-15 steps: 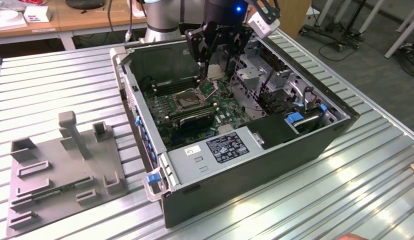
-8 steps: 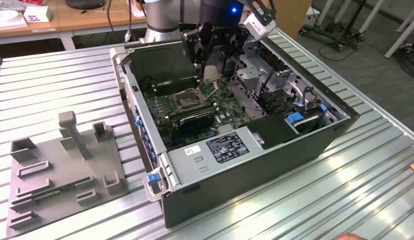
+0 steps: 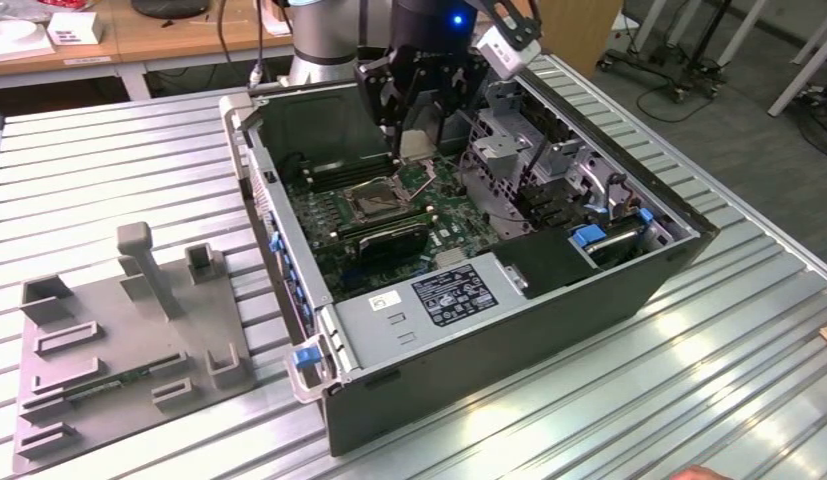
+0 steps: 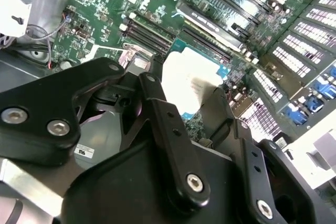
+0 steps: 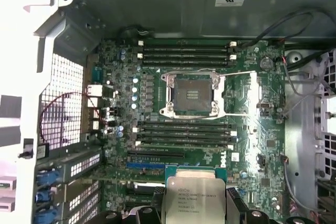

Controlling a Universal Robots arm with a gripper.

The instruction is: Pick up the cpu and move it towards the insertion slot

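Print on the cpu (image 5: 193,198) lid in the first wrist view, too fine to read. White label on power supply (image 3: 447,293) and chassis wall sticker (image 5: 229,2), both illegible.

Your arm reaches down from the far side of the exterior view, its black wrist section upright and the gripper (image 3: 416,140) pointing straight down, low inside the open case. In both wrist views the two black fingers (image 4: 168,129) stand either side of the cpu (image 5: 193,200) and press on its opposite edges, holding it clear above the board with its silvery top showing.
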